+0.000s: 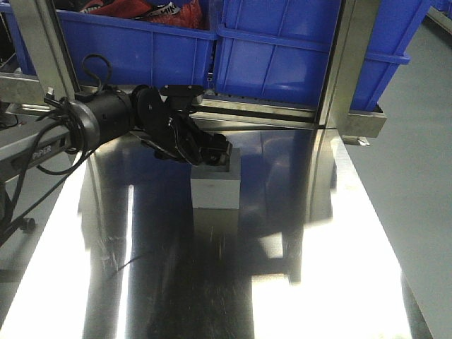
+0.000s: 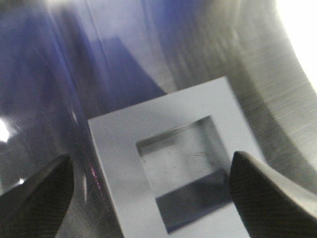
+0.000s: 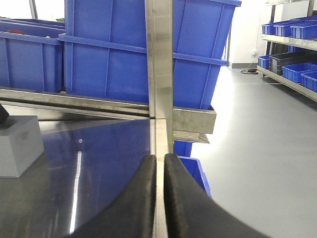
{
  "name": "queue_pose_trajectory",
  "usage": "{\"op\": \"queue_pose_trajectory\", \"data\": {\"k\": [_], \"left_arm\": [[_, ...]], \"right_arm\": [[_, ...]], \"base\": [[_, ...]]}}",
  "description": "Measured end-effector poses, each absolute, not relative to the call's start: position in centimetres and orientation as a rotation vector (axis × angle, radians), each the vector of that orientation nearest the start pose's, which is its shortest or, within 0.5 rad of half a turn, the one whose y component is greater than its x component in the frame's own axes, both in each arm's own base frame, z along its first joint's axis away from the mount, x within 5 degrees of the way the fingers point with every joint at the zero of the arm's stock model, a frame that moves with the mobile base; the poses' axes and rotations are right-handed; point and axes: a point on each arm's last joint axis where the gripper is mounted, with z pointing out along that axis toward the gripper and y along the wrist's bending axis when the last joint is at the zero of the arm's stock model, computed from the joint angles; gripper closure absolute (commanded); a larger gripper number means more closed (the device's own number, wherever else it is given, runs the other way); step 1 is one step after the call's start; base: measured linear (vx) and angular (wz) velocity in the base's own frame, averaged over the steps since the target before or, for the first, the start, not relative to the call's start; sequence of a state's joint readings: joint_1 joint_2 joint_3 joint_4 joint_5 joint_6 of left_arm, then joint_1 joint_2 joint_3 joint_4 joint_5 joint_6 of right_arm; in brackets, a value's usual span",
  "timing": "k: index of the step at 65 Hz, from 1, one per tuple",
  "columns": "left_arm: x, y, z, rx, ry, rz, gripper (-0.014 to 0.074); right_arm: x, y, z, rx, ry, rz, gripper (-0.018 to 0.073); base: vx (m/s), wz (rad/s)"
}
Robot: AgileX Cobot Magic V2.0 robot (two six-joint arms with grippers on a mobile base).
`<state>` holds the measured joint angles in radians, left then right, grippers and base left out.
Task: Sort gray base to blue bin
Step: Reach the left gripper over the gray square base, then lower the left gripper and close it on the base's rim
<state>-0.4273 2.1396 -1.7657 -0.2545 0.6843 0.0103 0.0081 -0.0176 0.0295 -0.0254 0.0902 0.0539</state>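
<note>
The gray base (image 1: 215,187) stands upright on the steel table (image 1: 318,247), a light-gray block with a square recess on top. My left gripper (image 1: 212,152) hovers right over its top, open. In the left wrist view the base (image 2: 119,144) fills the frame and the gripper (image 2: 151,163) straddles it, one dark fingertip (image 2: 44,193) left of it with a gap, the other at its right edge. Blue bins (image 1: 304,56) sit on the rack behind the table. My right gripper (image 3: 159,158) is shut and empty at the table's right edge; the base (image 3: 17,146) lies far to its left.
A steel upright post (image 1: 346,70) stands at the back right between table and bins, also in the right wrist view (image 3: 158,59). A second blue bin (image 1: 134,49) at back left holds red items. Another blue bin (image 3: 195,171) sits low beside the table. Grey floor lies to the right.
</note>
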Motion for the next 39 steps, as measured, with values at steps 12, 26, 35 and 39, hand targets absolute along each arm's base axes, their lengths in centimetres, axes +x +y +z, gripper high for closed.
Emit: {"op": "queue_pose_trajectory", "data": {"k": [12, 26, 35, 39], "left_arm": [[43.6, -21.3, 20.8, 0.355, 2.566, -0.441, -0.0013], [43.6, -21.3, 20.1, 0.35, 2.589, -0.439, -0.0013], [43.6, -21.3, 20.0, 0.346, 2.596, -0.441, -0.0013], [43.6, -21.3, 20.0, 0.347, 2.597, -0.441, -0.0013]], "right_arm": [[5.6, 0.0, 19.6, 0.018, 1.586, 0.027, 0.0564], [5.6, 0.0, 19.6, 0.018, 1.586, 0.027, 0.0564], [5.6, 0.0, 19.6, 0.018, 1.586, 0.027, 0.0564], [5.6, 0.0, 19.6, 0.018, 1.586, 0.027, 0.0564]], "base": [[0.0, 0.0], [0.0, 0.0], [0.0, 0.0], [0.0, 0.0]]}}
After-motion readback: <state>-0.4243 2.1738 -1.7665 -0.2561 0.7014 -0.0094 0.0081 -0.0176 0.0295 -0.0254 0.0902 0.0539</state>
